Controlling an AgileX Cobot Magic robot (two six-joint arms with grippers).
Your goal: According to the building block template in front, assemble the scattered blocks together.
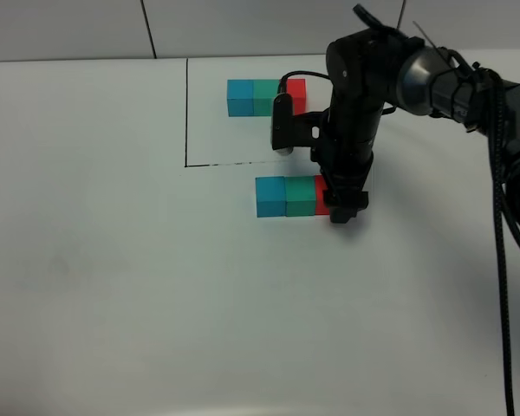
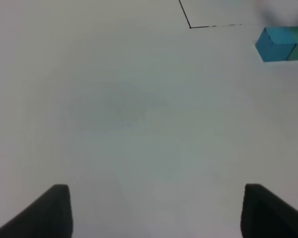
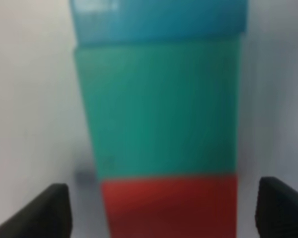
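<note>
On the white table (image 1: 113, 286) a thin black line (image 1: 186, 113) marks off a box-like space at the back. Inside it sits the building block template (image 1: 265, 97), a tight row of blue, green and red cubes. Just in front of the line, outside that space, lie the scattered blocks, now side by side in one row: the blue block (image 1: 269, 197), the green block (image 1: 300, 196) touching it, and the red block (image 1: 321, 199) touching the green one. The right hand (image 1: 345, 206) stands straight over the red end of the row. In the right wrist view its two black fingers (image 3: 44, 210) stand wide, one on each side of the red block and not touching it. The left hand (image 2: 156, 213) is wide too and holds nothing, with only bare table between its fingers.
</note>
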